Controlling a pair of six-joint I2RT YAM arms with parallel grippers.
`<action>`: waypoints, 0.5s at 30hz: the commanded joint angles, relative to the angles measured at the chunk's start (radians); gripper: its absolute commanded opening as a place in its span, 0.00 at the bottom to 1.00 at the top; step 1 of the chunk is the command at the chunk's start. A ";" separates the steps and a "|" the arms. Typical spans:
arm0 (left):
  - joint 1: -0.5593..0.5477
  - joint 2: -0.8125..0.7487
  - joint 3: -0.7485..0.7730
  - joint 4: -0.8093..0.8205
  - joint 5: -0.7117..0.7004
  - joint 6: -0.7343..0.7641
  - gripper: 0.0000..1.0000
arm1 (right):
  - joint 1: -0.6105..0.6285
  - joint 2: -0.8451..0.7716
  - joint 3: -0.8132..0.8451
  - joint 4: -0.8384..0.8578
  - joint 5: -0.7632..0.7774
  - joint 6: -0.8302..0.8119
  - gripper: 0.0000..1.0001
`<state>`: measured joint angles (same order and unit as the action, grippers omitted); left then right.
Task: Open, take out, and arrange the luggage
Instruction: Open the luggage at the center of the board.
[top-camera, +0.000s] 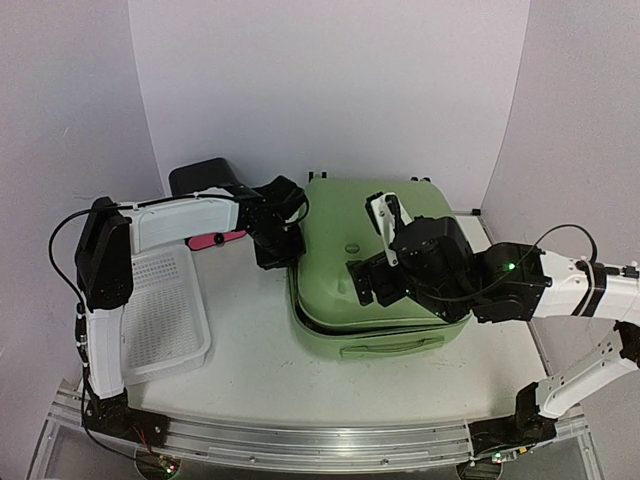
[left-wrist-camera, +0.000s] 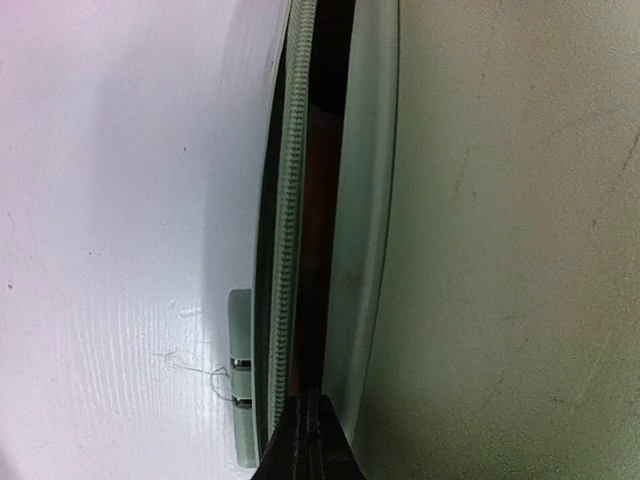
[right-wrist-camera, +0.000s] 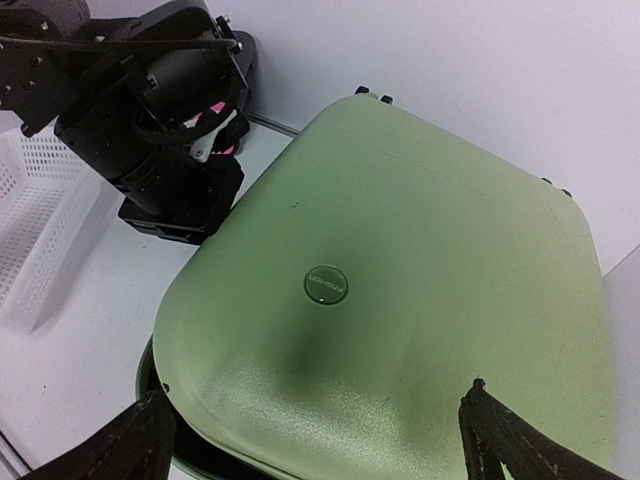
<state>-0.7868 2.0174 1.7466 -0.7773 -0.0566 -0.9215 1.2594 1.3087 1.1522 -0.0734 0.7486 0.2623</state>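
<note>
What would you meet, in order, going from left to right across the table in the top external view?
In order: white perforated basket → left end effector → luggage.

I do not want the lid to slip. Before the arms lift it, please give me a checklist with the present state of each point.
1. Luggage shells parted: ok, a dark gap shows along the seam.
2. Left fingers shut, tips pointing at that gap: ok.
3. Left fingers far enough inside to lever the shell up: cannot tell.
4. Right fingers open over the lid: ok.
5. Nothing lying on the lid: ok.
6. Basket apart from the luggage: ok, it stands to the left with bare table between.
</note>
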 joint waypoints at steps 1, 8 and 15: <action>0.011 0.040 0.030 -0.043 -0.001 -0.009 0.00 | 0.000 -0.008 0.024 0.031 0.028 0.008 0.98; 0.039 0.027 -0.096 0.204 0.225 -0.075 0.00 | 0.000 -0.026 0.028 0.032 0.016 0.024 0.98; 0.081 -0.070 -0.300 0.563 0.419 -0.161 0.00 | 0.000 -0.053 0.020 0.035 0.010 0.035 0.98</action>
<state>-0.7158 2.0029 1.5749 -0.4843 0.1967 -0.9974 1.2594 1.2980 1.1522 -0.0731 0.7437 0.2771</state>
